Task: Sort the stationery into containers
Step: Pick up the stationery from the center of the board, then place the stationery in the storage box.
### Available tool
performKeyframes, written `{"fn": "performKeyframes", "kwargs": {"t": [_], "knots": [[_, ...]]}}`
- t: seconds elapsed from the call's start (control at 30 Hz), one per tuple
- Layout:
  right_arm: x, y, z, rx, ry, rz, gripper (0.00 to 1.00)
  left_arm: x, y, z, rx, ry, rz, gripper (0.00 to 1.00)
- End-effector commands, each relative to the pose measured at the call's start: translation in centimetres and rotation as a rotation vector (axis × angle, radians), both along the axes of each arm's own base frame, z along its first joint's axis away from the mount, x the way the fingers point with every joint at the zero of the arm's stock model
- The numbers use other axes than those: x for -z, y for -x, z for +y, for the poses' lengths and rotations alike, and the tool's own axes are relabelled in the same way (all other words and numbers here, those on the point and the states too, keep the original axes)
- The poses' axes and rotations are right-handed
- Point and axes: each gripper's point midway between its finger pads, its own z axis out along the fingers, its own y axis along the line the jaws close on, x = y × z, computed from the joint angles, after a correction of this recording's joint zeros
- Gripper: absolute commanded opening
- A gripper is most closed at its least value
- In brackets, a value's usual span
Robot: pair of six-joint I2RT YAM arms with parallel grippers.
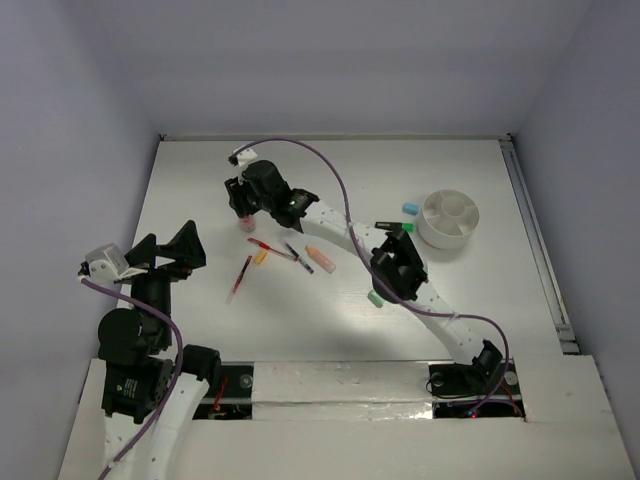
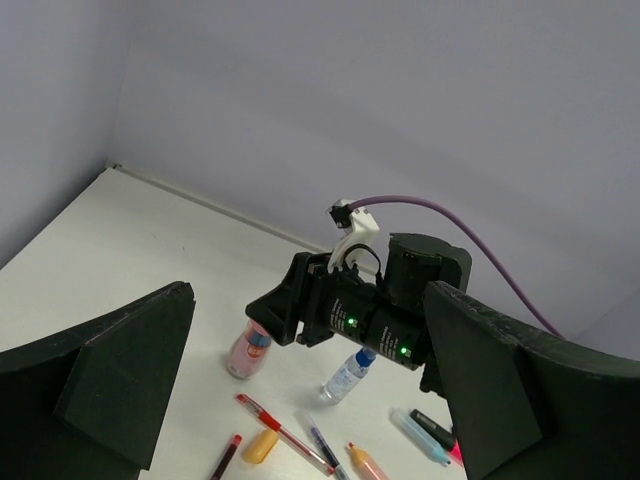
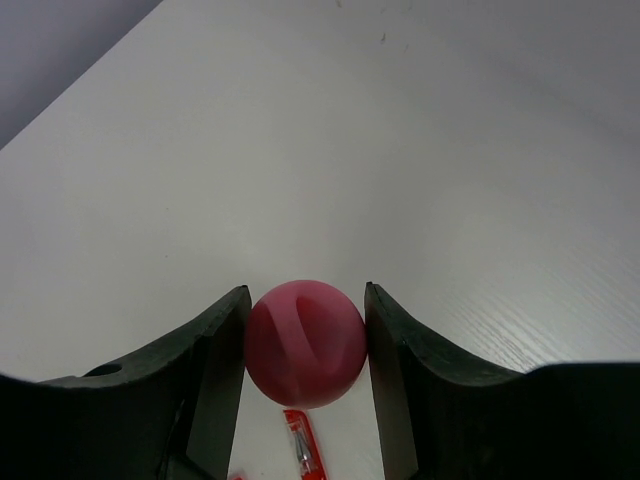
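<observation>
We've barely begun: right jaws pinch the pink-capped bottle (image 3: 305, 340) at eleven o'clock, left jaws gape, cup (image 1: 447, 238) looks empty.

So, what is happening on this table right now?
The right arm stretches across to the far left side, and the right pincer is closed on the cap of the pink-capped bottle, which stands upright on the table. The left pincer hovers open and holds nothing. Several pens and markers lie loose in the middle. The round cup at the right looks empty.
</observation>
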Motion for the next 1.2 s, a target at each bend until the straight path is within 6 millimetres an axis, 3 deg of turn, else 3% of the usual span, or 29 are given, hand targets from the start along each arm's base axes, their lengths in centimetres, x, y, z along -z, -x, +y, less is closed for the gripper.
{"fn": "performKeyframes", "kwargs": {"t": [0.0, 0.1, 0.23, 0.27, 0.37, 0.4, 0.47, 0.5, 0.53, 0.67, 0.73, 0.8, 0.83, 0.87, 0.93, 0.97, 1.0, 1.07, 1.17], "knots": [[-4.8, -0.1, 0.2, 0.025, -0.102, -0.052, 0.18, -1.9, 0.7, 0.1, 0.006, 0.008, -0.073, 0.99], [-8.2, 1.2, 0.4, 0.006, -0.186, -0.070, 0.14, -1.9, 0.8, 0.1, 0.006, 0.008, -0.075, 0.99], [-16.3, 2.3, -0.1, -0.013, -0.328, -0.126, 0.12, -1.9, 0.8, 0.0, 0.007, 0.005, -0.074, 0.99], [-19.3, 2.9, -0.9, -0.014, -0.371, -0.148, 0.11, -2.0, 0.9, 0.1, 0.007, 0.007, -0.079, 0.99], [-23.0, 3.5, -2.4, 0.004, -0.413, -0.188, 0.11, -1.9, 0.9, 0.1, 0.007, 0.006, -0.079, 0.99], [-25.7, 4.2, -3.7, 0.011, -0.437, -0.219, 0.11, -1.9, 0.9, 0.1, 0.006, 0.005, -0.079, 0.99], [-27.5, 4.4, -5.8, 0.059, -0.418, -0.268, 0.11, -2.0, 0.9, 0.1, 0.008, 0.006, -0.082, 0.99], [-26.9, 4.3, -6.6, 0.082, -0.396, -0.284, 0.11, -2.0, 1.0, 0.0, 0.011, 0.006, -0.084, 0.99], [-30.0, 5.2, -8.7, 0.104, -0.425, -0.330, 0.11, -2.0, 1.0, 0.0, 0.012, 0.004, -0.085, 0.99], [-31.5, 4.9, -16.9, 0.281, -0.315, -0.428, 0.11, -2.3, 1.3, -0.5, 0.045, -0.005, -0.105, 0.99], [-31.2, 4.8, -22.3, 0.387, -0.269, -0.434, 0.11, -2.5, 1.4, -0.8, 0.060, -0.012, -0.117, 0.99], [-31.0, 4.7, -26.4, 0.461, -0.251, -0.438, 0.11, -2.7, 1.7, -1.1, 0.081, -0.018, -0.130, 0.99], [-28.8, 3.6, -29.7, 0.527, -0.202, -0.411, 0.12, -2.7, 1.7, -1.4, 0.093, -0.023, -0.136, 0.99], [-30.8, 4.6, -32.8, 0.571, -0.259, -0.425, 0.12, -2.8, 1.8, -1.4, 0.097, -0.026, -0.139, 0.99], [-29.8, 4.9, -37.1, 0.662, -0.227, -0.416, 0.12, -2.8, 1.9, -1.5, 0.101, -0.028, -0.144, 0.99], [-28.1, 4.2, -41.0, 0.762, -0.186, -0.403, 0.12, -2.8, 1.9, -1.6, 0.109, -0.027, -0.142, 0.99], [-29.2, 5.3, -43.7, 0.812, -0.214, -0.426, 0.12, -2.8, 2.0, -1.6, 0.107, -0.026, -0.144, 0.99], [-28.5, 5.4, -48.4, 0.921, -0.209, -0.422, 0.12, -3.0, 2.0, -1.7, 0.112, -0.025, -0.150, 0.99], [-26.5, 5.5, -51.8, 1.015, -0.172, -0.393, 0.12, -3.0, 2.0, -1.9, 0.124, -0.027, -0.151, 0.99]]}}
